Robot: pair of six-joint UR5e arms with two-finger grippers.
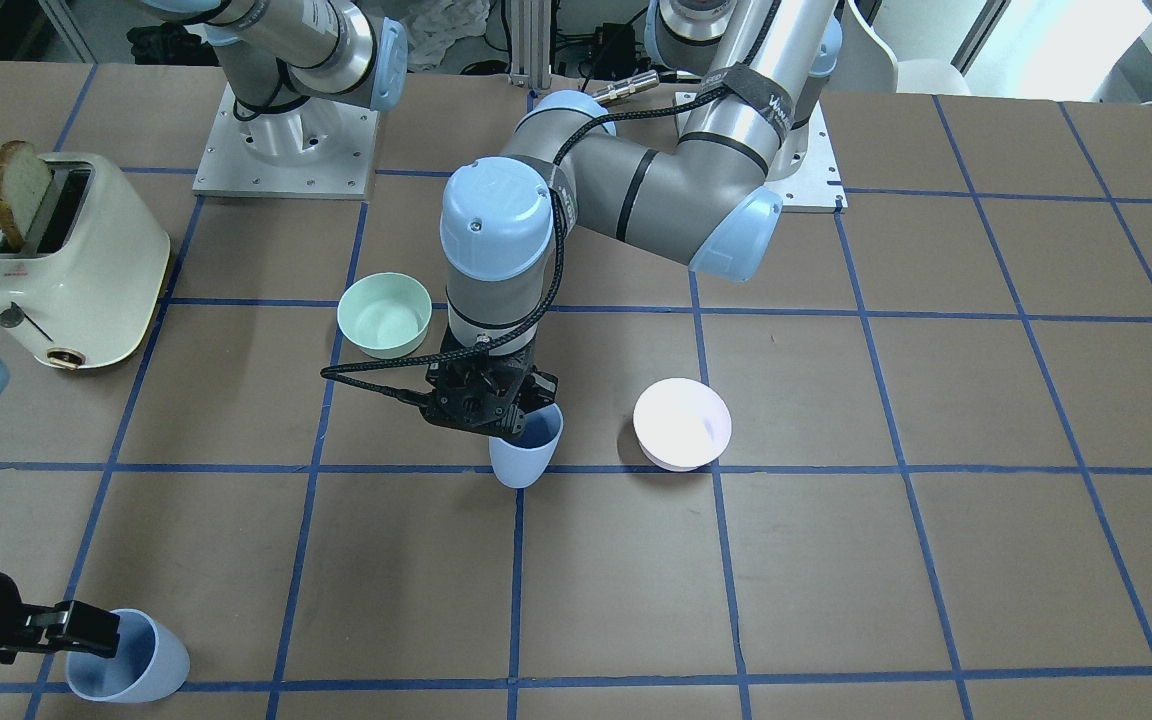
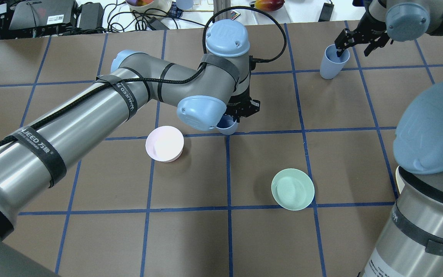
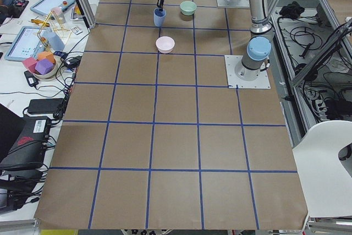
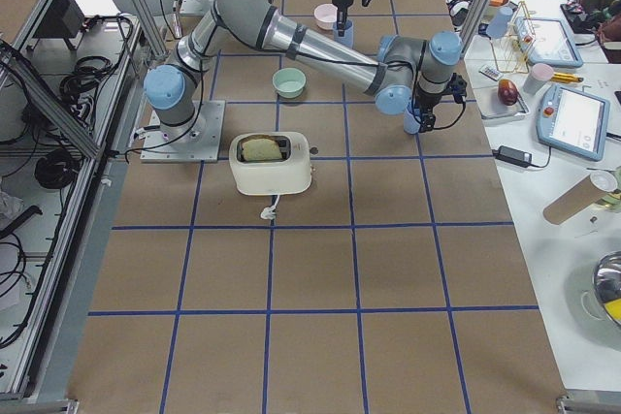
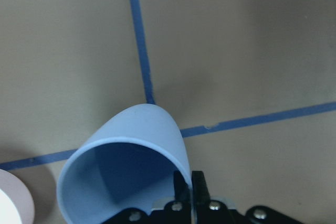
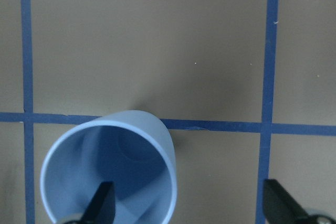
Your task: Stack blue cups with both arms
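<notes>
One blue cup stands upright on a tape crossing at the table's middle; it also shows in the overhead view and the left wrist view. My left gripper is shut on its rim wall, one finger inside and one outside. The second blue cup stands near the table's far edge on my right. My right gripper is open over it, with one finger inside the cup and the other well outside it.
A pale pink bowl sits beside the middle cup. A mint-green bowl sits nearer the robot. A cream toaster holding a bread slice stands on my right side.
</notes>
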